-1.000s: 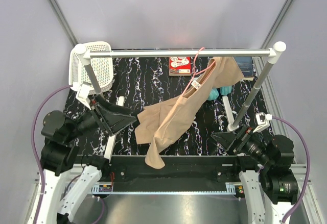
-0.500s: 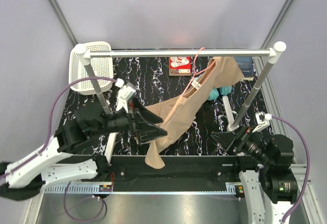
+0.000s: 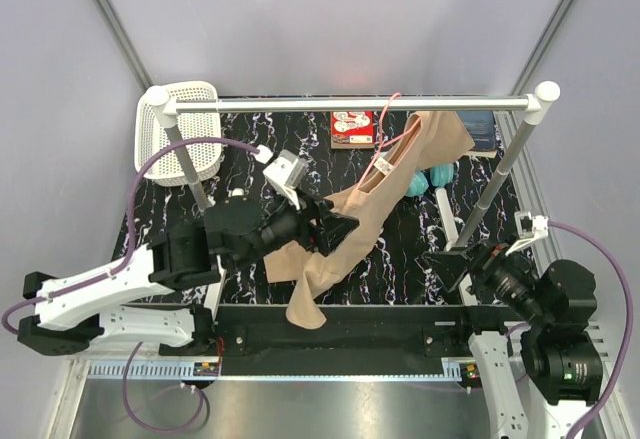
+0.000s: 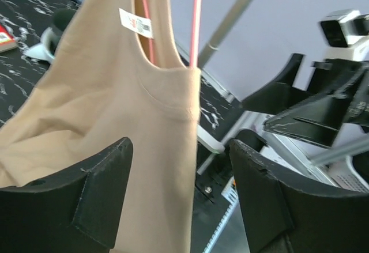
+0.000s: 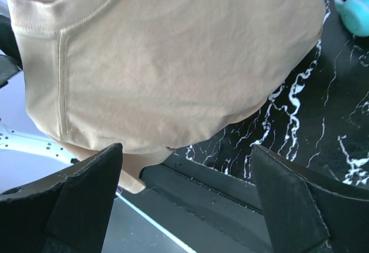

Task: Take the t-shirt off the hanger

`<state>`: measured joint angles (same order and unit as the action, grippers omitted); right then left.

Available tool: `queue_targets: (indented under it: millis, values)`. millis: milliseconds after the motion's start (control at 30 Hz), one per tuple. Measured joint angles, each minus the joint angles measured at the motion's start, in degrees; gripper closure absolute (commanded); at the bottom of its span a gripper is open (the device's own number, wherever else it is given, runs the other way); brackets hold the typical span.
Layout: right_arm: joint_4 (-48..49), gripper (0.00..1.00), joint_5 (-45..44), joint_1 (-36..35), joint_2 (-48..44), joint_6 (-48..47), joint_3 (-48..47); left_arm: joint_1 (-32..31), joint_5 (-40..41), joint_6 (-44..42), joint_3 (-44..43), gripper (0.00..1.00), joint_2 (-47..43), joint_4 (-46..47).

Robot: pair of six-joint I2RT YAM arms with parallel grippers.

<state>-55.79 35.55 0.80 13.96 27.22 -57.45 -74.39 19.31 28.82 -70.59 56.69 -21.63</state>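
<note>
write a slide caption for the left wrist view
Open left claw frames the tan fabric t-shirt hanging on a thin pink wire hanger.

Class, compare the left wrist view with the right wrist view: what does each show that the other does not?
Left wrist only: a white label, a grey post. Right wrist only: the cloth's rounded lower edge and a stitched seam. Both: the t-shirt, the pink hanger, the black marbled table.

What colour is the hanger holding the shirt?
The hanger is pink-red, clearest in the left wrist view, its wires entering the t-shirt neck.
</note>
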Motion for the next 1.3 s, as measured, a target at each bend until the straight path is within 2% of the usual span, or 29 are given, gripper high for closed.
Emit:
queue_targets:
  millis: [300,400,467,567,767,1033,1300]
  values:
    - [3.3,0.00,-0.4,0.0,4.3,-1.7,-3.0,-1.4,8.2,-2.5,-3.7,0.57,6.2,-1.1]
    - [4.3,0.00,-0.4,0.0,4.3,-1.4,-3.0,-1.7,9.7,-3.3,-4.5,0.69,7.5,-1.2]
    - [4.8,0.00,-0.4,0.0,4.2,-1.3,-2.9,-1.8,10.6,-3.8,-4.9,0.83,7.8,-1.3]
    - [5.0,0.00,-0.4,0.0,4.1,-1.3,-2.8,-2.0,11.6,-4.6,-5.3,0.90,7.8,-1.4]
    - [5.0,0.00,-0.4,0.0,3.6,-0.6,-2.1,-2.4,13.1,-4.7,-5.3,1.00,7.2,-1.7]
    - [5.0,0.00,-0.4,0.0,3.3,-0.1,-2.1,-2.4,12.0,-4.1,-6.6,1.00,3.7,-2.7]
    - [5.4,0.01,0.7,0.0,3.3,-0.3,-1.0,-2.4,6.4,-4.3,-7.8,1.00,1.0,-2.7]
